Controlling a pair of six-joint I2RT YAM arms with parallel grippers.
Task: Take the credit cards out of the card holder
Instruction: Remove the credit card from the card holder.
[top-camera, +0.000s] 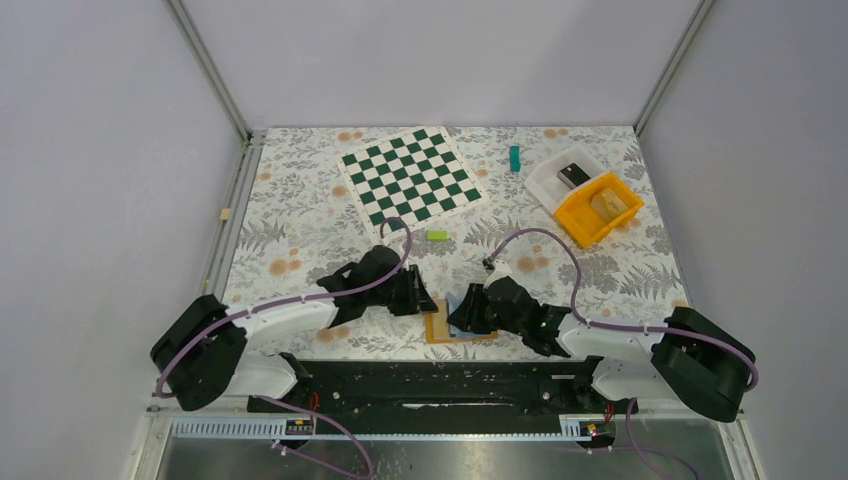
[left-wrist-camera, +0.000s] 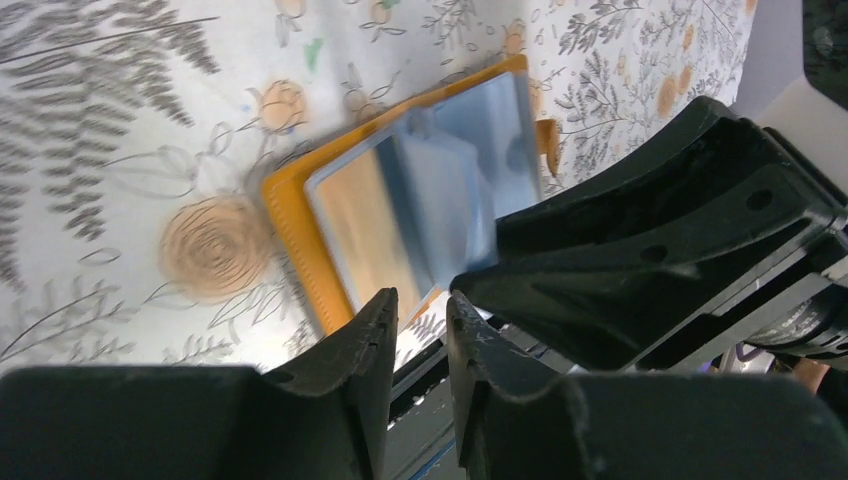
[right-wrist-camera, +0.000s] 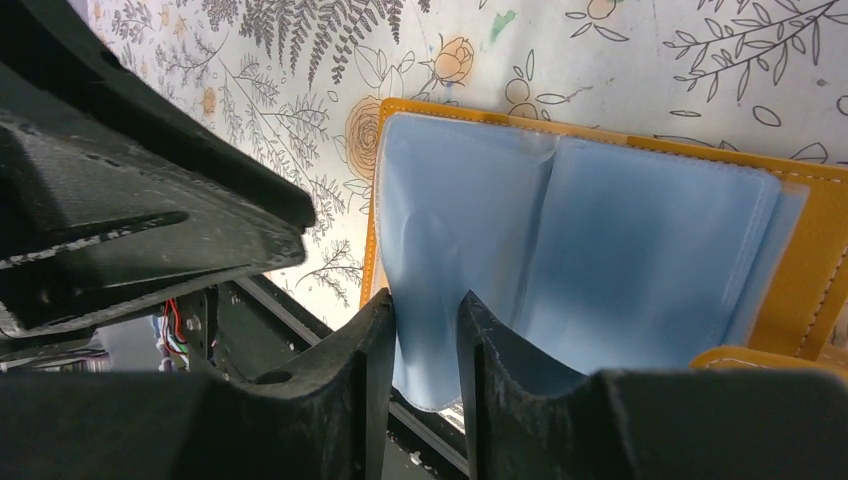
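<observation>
**A:** The card holder (top-camera: 439, 330) is seen lying open at the middle of the worktop's (top-camera: 300, 200) near edge, flanked closely by both arms.

**B:** And the credit cards (right-wrist-camera: 600, 260), where are they found?

**A:** Inside the holder. Its soft sleeves are seen as light-blue sheets spread across the orange lining. No card is seen lying apart on the worktop.

**B:** How is the right gripper (right-wrist-camera: 425, 300) placed?

**A:** It is positioned at a corner of the blue sheets. Its jaws are narrowed to a slim slot, and that blue corner lies loose between them, as shown in the right wrist view.

**B:** And the left gripper (left-wrist-camera: 420, 305)?

**A:** It is positioned at the holder's orange rim, with its jaws almost together and only a thin gap left. Nothing is clearly seen inside that gap. Whether the rim is caught cannot be told from the left wrist view.

**B:** So how far along is the task judged to be?

**A:** It is judged to be early. The holder is opened, but the blue is not gripped and nothing is withdrawn yet. The rest is all left to be done: the holder is probably to be pinned down, each card is to be slid free, and the cards are to be laid on the worktop.
</observation>
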